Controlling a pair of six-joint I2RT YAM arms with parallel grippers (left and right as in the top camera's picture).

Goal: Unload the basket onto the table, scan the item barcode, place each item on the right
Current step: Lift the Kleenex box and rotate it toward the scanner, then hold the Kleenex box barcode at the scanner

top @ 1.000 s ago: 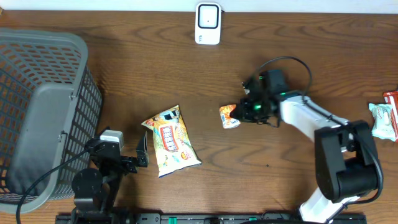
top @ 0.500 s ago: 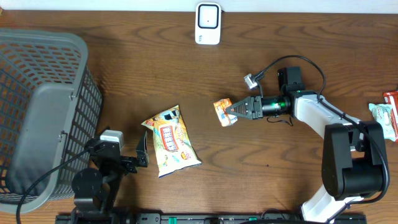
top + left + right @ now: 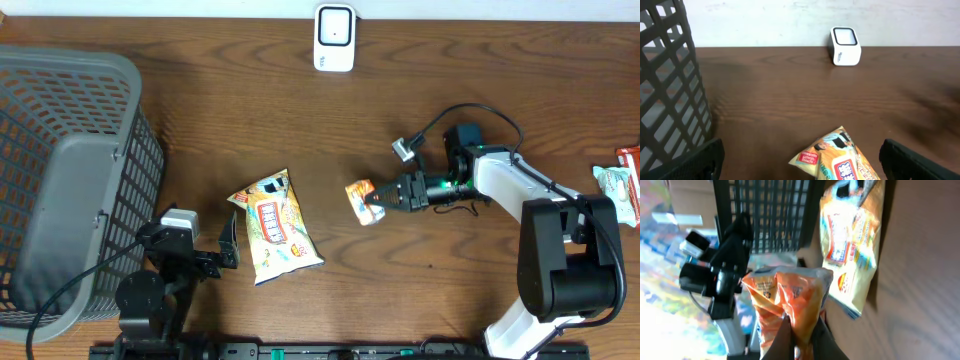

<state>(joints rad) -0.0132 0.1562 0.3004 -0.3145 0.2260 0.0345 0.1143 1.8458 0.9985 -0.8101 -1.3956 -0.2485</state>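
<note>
Currently | right tool: clamped on small orange packet, near bench centre | packet judged light, soft, crinkly, likely slippery | grip sealed edge, barcode face exposed | left tool: wide, empty

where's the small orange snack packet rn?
The small orange snack packet is right of centre in the overhead view, pinched in the right gripper, with the larger yellow snack bag to its left and the white scanner well behind it.
</note>
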